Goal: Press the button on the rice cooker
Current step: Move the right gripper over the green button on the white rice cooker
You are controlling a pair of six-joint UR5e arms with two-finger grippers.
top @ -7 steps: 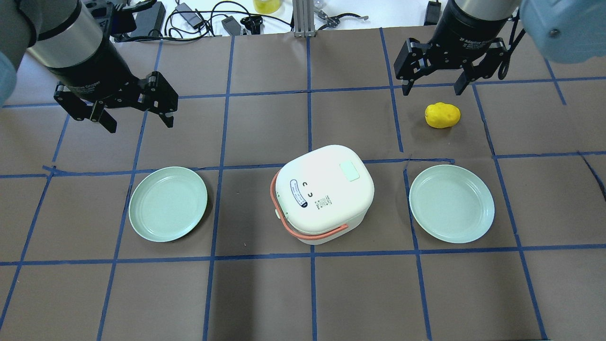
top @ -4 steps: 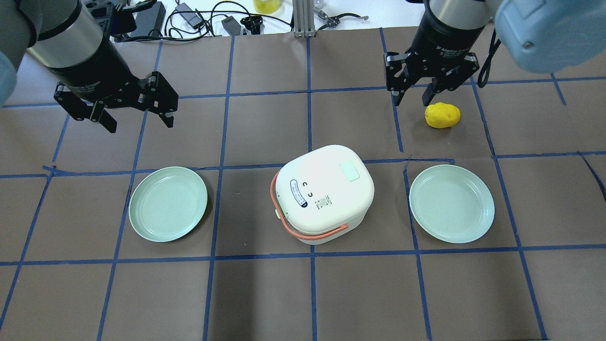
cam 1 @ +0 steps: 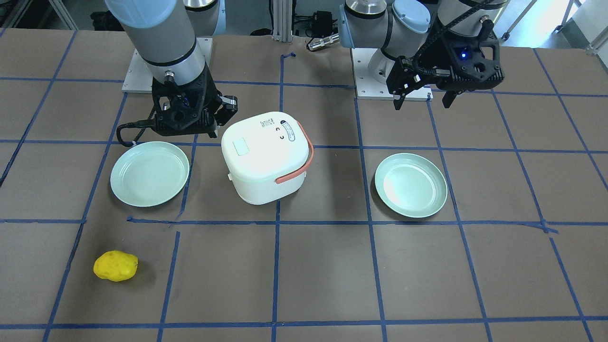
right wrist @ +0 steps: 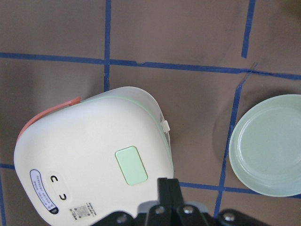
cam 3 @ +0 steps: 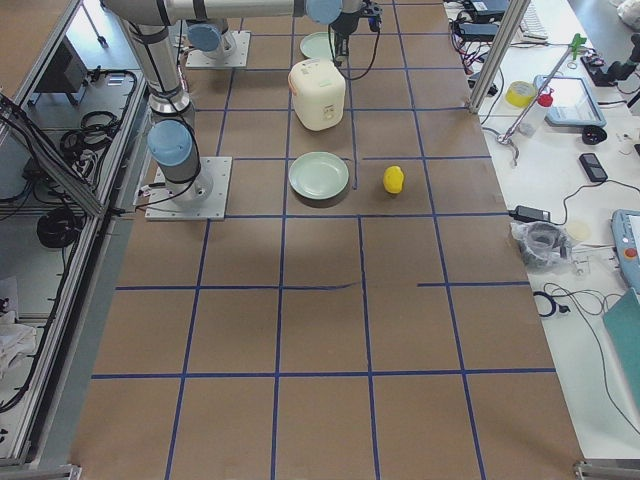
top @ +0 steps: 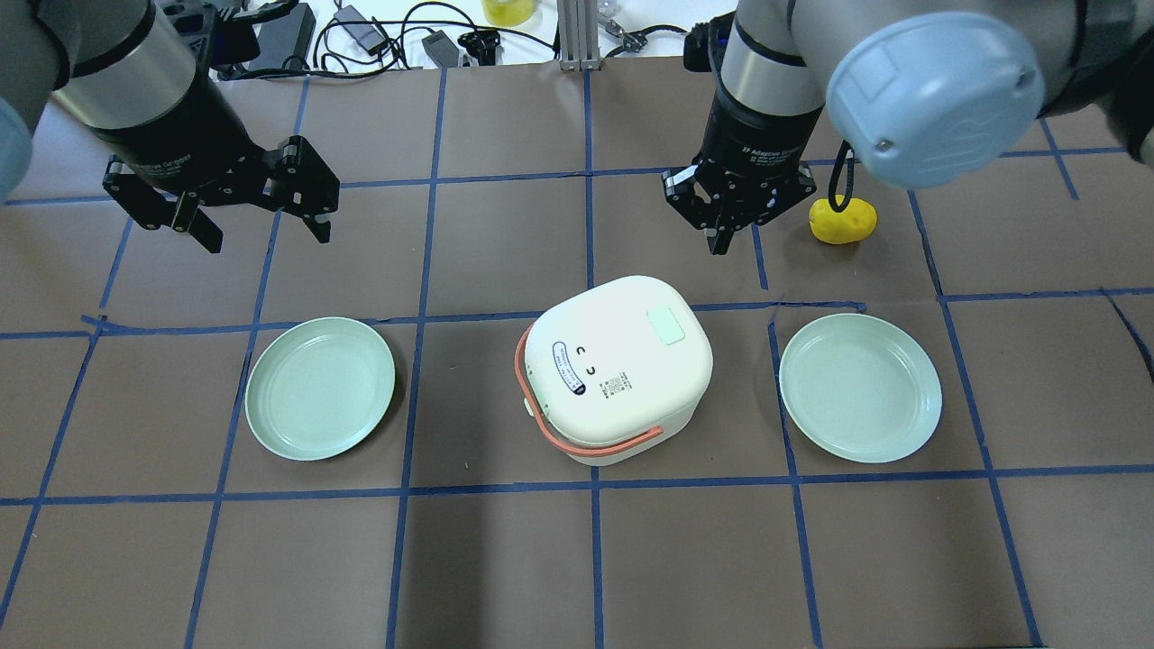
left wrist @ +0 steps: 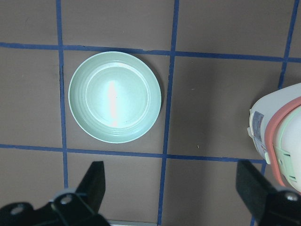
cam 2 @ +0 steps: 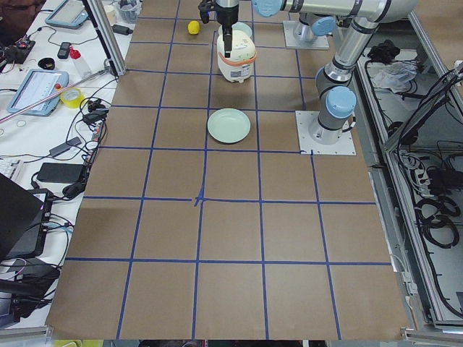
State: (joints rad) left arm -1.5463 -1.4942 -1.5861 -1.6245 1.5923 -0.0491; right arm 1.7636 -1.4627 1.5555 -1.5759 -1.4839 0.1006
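Note:
The white rice cooker [top: 618, 365] with an orange handle stands mid-table. Its pale green button [top: 666, 325] is on the lid. The cooker also shows in the front view [cam 1: 266, 156], with its button [cam 1: 241, 146] toward my right arm. My right gripper [top: 721, 239] is shut and empty. It hangs in the air just beyond the cooker's far right corner, apart from it. In the right wrist view its closed fingertips [right wrist: 168, 184] sit just beside the button [right wrist: 131, 165]. My left gripper [top: 268, 236] is open and empty, far left, above bare table.
Two pale green plates lie either side of the cooker, one on the left [top: 320, 388] and one on the right [top: 860, 388]. A yellow lumpy fruit [top: 842, 219] lies just right of my right wrist. Cables and tools lie along the far edge.
My right arm has swung left from above the yellow fruit toward the cooker, and its fingers have closed. My left arm has not moved.

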